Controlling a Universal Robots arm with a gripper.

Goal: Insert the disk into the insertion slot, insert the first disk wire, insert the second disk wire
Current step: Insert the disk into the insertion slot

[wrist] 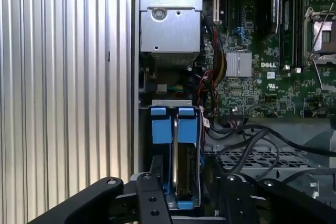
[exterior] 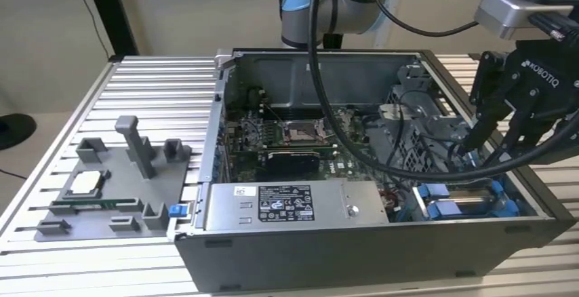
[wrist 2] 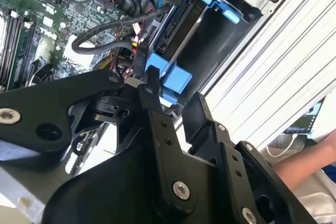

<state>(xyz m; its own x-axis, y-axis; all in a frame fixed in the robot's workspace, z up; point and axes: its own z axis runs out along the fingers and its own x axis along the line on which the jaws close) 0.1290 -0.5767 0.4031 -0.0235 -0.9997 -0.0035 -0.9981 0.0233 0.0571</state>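
Since the disk [wrist: 185,166] sits on edge in its blue frame [wrist: 163,129], down inside the insertion slot [wrist 2: 215,35], we read the first step as done or very nearly so. The slot is at the corner of the open case [exterior: 362,249], next to the grey power supply box [exterior: 285,205], and it takes the drive vertically, hence the on-edge pose.

The tool [wrist: 191,174] hangs right over that corner. Its fingers [wrist 2: 157,114] are spread wide, one on each side of the frame's end. The gap is wider than the frame, and we see nothing clamped between them, so we call it empty-handed. We judge the straddle keeps both pads clear of the blue tabs.

The black wires [wrist: 247,135] loop along the motherboard [wrist: 262,77] side of the slot, so their plugs can reach the drive's connector edge. In the second wrist view a dark plug [wrist 2: 139,59] hangs just beside one fingertip. We can't tell if it is mated; it looks loose to us.

The case rests on the ribbed aluminium tabletop [wrist: 63,77].
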